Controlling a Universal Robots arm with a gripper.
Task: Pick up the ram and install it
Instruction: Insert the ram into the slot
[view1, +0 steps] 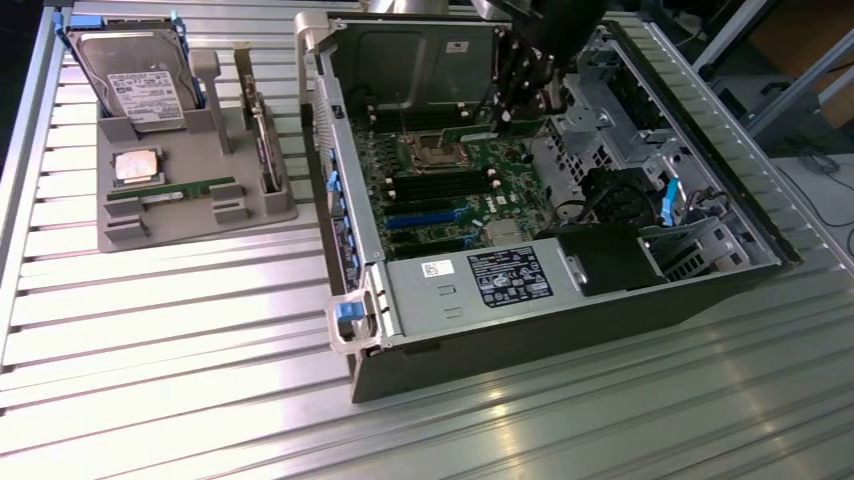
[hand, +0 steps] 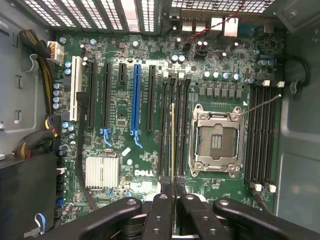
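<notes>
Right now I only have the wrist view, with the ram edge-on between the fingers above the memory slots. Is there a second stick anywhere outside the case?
Observer: Yes, a second ram stick lies flat in the grey holder, at the exterior view's left of the case.
Operator: Anything beside it?
Observer: A square silver processor sits just behind it.
Operator: Where is the gripper overall?
Observer: The gripper is down inside the open case, over the motherboard's far half.

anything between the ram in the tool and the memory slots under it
Nothing visible. The tool is shut on the ram, held edge-on over the empty black memory slots beside the processor socket, with no cable or part crossing between.
</notes>
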